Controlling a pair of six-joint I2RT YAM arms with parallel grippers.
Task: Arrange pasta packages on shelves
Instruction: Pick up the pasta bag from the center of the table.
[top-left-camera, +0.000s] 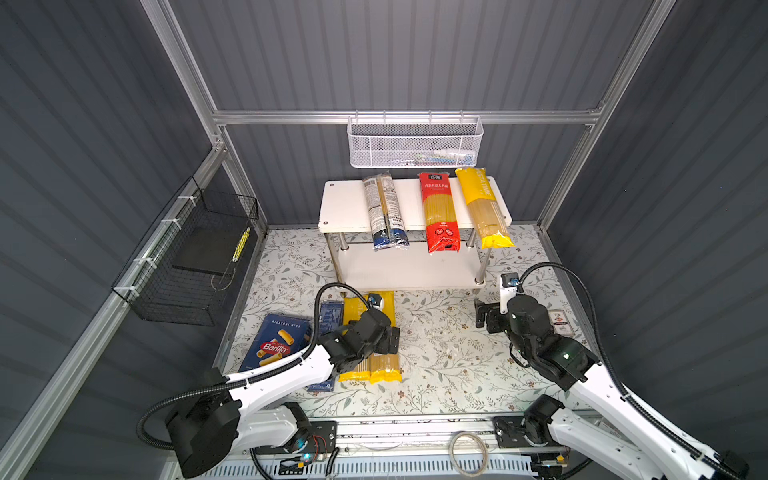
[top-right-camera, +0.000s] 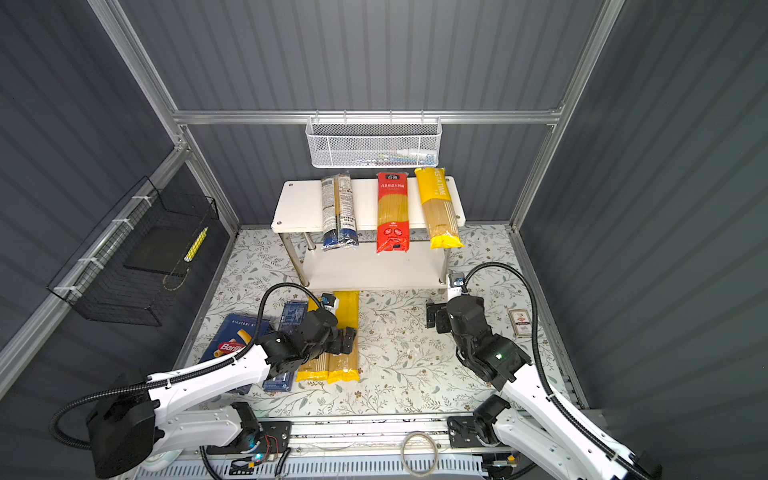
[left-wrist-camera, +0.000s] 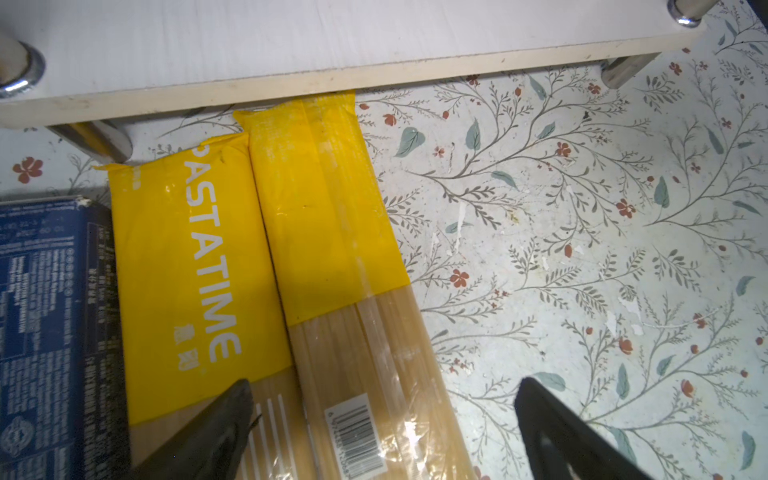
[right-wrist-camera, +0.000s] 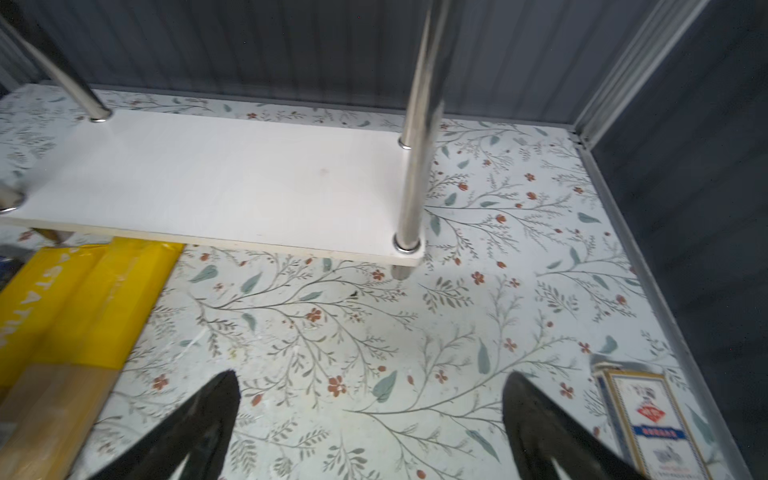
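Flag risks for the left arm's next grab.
The open left gripper hovers over two touching yellow plastic spaghetti bags; closing may catch both.
One's far end sits under the white lower shelf board; a straight lift may snag.
The red spaghetti bag overhangs the top shelf; a bump might topple it.

Back edge of counter (top-left-camera: 440, 357), centre: shelves (top-left-camera: 415, 270). Three spaghetti bags (top-left-camera: 439, 212) lie across top board (top-left-camera: 345, 203), overhanging its front. On counter before the shelves: two more bags (top-left-camera: 386, 368) side by side, narrow box (top-left-camera: 330, 309) just left, Barilla box (top-left-camera: 274, 345) beyond. Card (top-left-camera: 562, 324) near right edge.
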